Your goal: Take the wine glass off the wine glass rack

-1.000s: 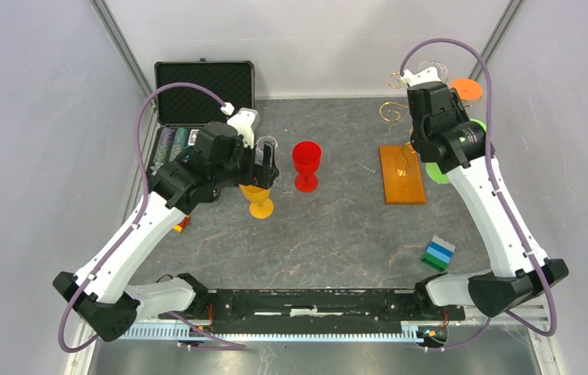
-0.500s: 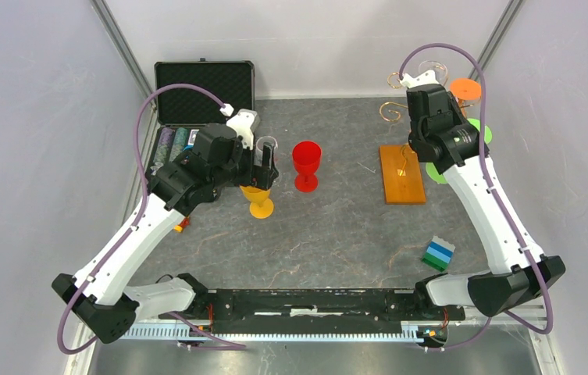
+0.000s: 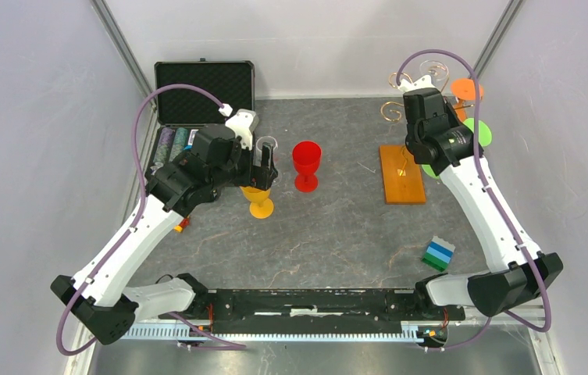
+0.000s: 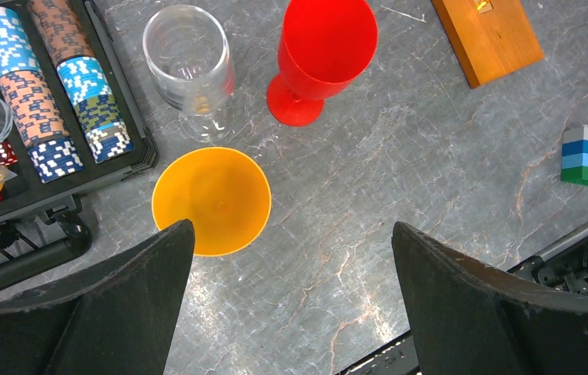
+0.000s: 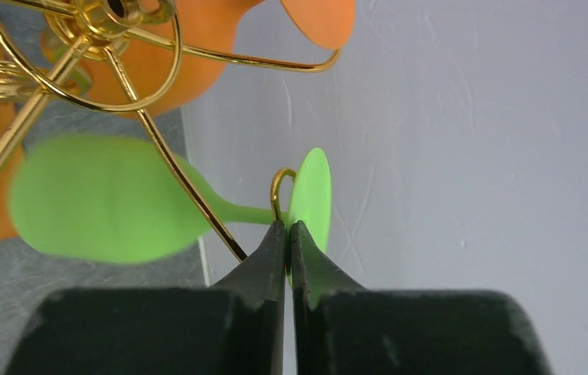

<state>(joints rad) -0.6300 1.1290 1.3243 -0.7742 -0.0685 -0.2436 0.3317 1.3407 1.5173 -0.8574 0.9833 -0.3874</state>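
Rt wrist view: green glass (image 5: 103, 199) bowl is blurry, orange glass (image 5: 318, 19) cut off at top. Can't tell if right gripper (image 5: 287, 226) pinches the green stem. Top view: right arm (image 3: 479, 201) hides most of green glass & rack (image 3: 402, 173) stem. Left wrist view: chip case (image 4: 56, 194) cut off at left.

The right gripper (image 5: 286, 232) has narrowed from partly open to fully shut, its fingertips at the green wine glass's foot. The right arm (image 3: 478, 205) has eased its wrist slightly left, toward the wine glass rack (image 3: 402, 173).
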